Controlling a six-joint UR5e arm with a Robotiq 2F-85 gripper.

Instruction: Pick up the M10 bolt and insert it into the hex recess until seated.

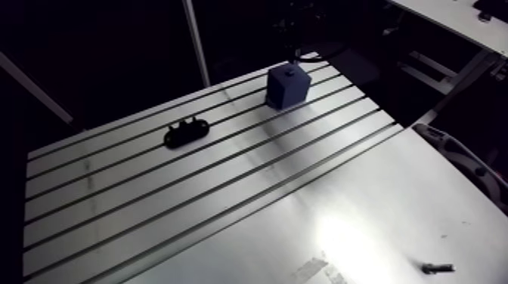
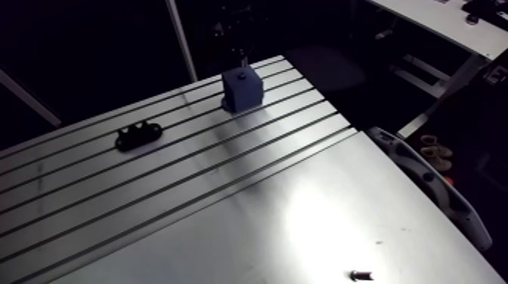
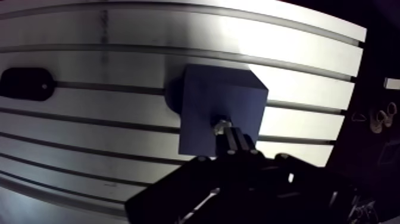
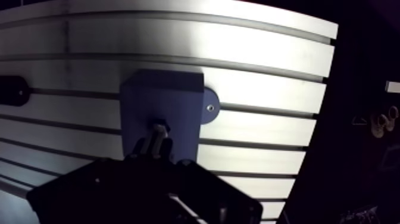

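A blue block (image 1: 287,85) stands on the slotted table (image 1: 227,204) at its far end. In the wrist view my gripper (image 3: 229,136) hangs right over the block's top face (image 3: 205,107), its two fingers close together. A small metallic bolt (image 3: 220,126) shows at their tips, touching the block's top where the recess lies; the recess itself is hidden under it. In the arm view the gripper is a dark shape above the block. Another small dark bolt (image 1: 437,267) lies on the plain plate near the table's front right.
A black bracket (image 1: 185,132) lies on the slots to the left of the block. The block has a round foot with a screw (image 4: 209,107) on one side. A pale curved part (image 1: 461,155) runs along the table's right edge.
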